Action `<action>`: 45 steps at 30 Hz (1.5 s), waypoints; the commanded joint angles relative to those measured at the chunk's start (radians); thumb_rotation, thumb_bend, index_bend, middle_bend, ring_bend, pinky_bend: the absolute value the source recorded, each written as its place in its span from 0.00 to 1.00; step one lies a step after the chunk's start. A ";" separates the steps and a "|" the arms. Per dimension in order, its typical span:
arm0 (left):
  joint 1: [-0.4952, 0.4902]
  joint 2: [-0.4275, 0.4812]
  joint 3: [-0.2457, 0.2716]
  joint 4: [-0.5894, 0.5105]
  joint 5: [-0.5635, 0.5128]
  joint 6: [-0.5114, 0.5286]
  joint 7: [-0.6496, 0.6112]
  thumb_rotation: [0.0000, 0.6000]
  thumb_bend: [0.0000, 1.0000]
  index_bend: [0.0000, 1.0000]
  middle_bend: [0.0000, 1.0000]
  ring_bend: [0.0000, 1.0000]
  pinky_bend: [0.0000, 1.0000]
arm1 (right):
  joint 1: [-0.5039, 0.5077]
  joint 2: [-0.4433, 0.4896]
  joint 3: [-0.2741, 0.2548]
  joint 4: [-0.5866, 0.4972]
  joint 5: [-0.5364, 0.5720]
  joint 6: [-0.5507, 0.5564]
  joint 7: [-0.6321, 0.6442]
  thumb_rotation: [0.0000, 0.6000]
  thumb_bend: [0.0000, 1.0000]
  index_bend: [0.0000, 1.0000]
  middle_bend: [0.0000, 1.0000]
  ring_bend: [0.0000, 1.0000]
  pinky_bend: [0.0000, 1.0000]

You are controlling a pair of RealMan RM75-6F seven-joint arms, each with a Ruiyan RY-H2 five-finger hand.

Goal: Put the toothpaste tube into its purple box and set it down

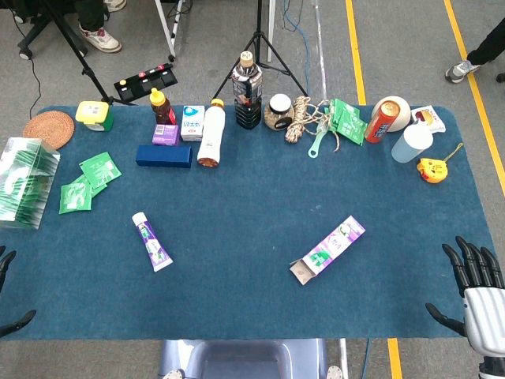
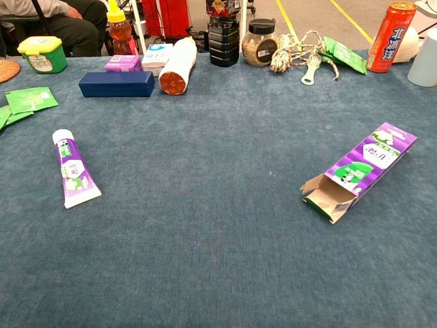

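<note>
In the head view, the right hand [image 1: 476, 294] sits low at the right edge of the picture. Its dark fingers [image 1: 467, 263] point up and are spread apart. The thumb sticks out to the side. The hand holds nothing. Its palm and wrist part look pale grey, and the arm below is cut off by the picture edge.

The left hand [image 1: 9, 298] shows only a little, at the low left edge. Just a few dark fingertips peek in, apart from each other. They hold nothing.

The chest view shows no hands or arms at all.
</note>
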State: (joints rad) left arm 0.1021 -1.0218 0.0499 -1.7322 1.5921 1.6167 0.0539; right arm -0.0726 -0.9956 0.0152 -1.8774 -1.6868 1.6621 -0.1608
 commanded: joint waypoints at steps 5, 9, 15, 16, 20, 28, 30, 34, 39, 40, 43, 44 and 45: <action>-0.001 0.000 0.002 0.003 0.003 -0.002 0.001 1.00 0.08 0.00 0.00 0.00 0.07 | 0.001 0.002 -0.002 0.001 -0.004 -0.002 0.011 1.00 0.00 0.05 0.00 0.00 0.00; -0.018 -0.005 -0.010 0.027 0.010 -0.011 -0.016 1.00 0.08 0.00 0.00 0.00 0.07 | 0.004 0.004 -0.007 0.001 -0.015 -0.007 0.018 1.00 0.00 0.05 0.00 0.00 0.00; -0.121 -0.030 -0.061 0.119 0.008 -0.115 -0.109 1.00 0.09 0.00 0.00 0.00 0.07 | 0.003 0.012 -0.006 -0.002 -0.012 -0.003 0.042 1.00 0.00 0.05 0.00 0.00 0.00; -0.144 -0.035 -0.072 0.134 0.002 -0.141 -0.116 1.00 0.09 0.00 0.00 0.00 0.07 | 0.003 0.014 -0.006 -0.003 -0.010 -0.003 0.044 1.00 0.00 0.05 0.00 0.00 0.00; -0.225 -0.045 -0.108 0.152 -0.023 -0.238 -0.118 1.00 0.09 0.00 0.00 0.00 0.07 | 0.004 0.019 -0.005 -0.007 -0.009 -0.003 0.056 1.00 0.00 0.05 0.00 0.00 0.00; -0.372 -0.083 -0.153 0.177 -0.072 -0.425 -0.040 1.00 0.10 0.00 0.00 0.00 0.07 | 0.011 0.023 0.003 -0.007 0.012 -0.015 0.067 1.00 0.00 0.05 0.00 0.00 0.00; -0.402 -0.101 -0.157 0.193 -0.073 -0.458 -0.018 1.00 0.10 0.00 0.00 0.00 0.07 | 0.013 0.022 0.006 -0.008 0.021 -0.020 0.068 1.00 0.00 0.05 0.00 0.00 0.00; -0.455 -0.139 -0.161 0.231 -0.083 -0.515 0.058 1.00 0.10 0.00 0.00 0.00 0.07 | 0.018 0.020 0.013 -0.010 0.038 -0.028 0.065 1.00 0.00 0.05 0.00 0.00 0.00; -0.496 -0.196 -0.176 0.280 -0.094 -0.531 0.115 1.00 0.10 0.00 0.00 0.00 0.07 | 0.023 0.017 0.015 -0.012 0.048 -0.039 0.058 1.00 0.00 0.05 0.00 0.00 0.00; -0.505 -0.215 -0.180 0.296 -0.096 -0.529 0.118 1.00 0.10 0.00 0.00 0.00 0.07 | 0.024 0.017 0.014 -0.012 0.047 -0.040 0.057 1.00 0.00 0.05 0.00 0.00 0.00; -0.532 -0.252 -0.191 0.333 -0.119 -0.551 0.134 1.00 0.10 0.00 0.00 0.00 0.07 | 0.024 0.015 0.013 -0.013 0.046 -0.042 0.055 1.00 0.00 0.05 0.00 0.00 0.00; -0.538 -0.259 -0.193 0.339 -0.126 -0.557 0.139 1.00 0.10 0.00 0.00 0.00 0.07 | 0.025 0.014 0.013 -0.013 0.046 -0.043 0.055 1.00 0.00 0.05 0.00 0.00 0.00; -0.545 -0.268 -0.196 0.347 -0.137 -0.566 0.146 1.00 0.10 0.00 0.00 0.00 0.07 | 0.025 0.014 0.013 -0.013 0.047 -0.044 0.055 1.00 0.00 0.05 0.00 0.00 0.00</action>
State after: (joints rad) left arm -0.4307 -1.2765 -0.1393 -1.3963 1.4692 1.0635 0.1886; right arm -0.0476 -0.9816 0.0284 -1.8900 -1.6400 1.6188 -0.1059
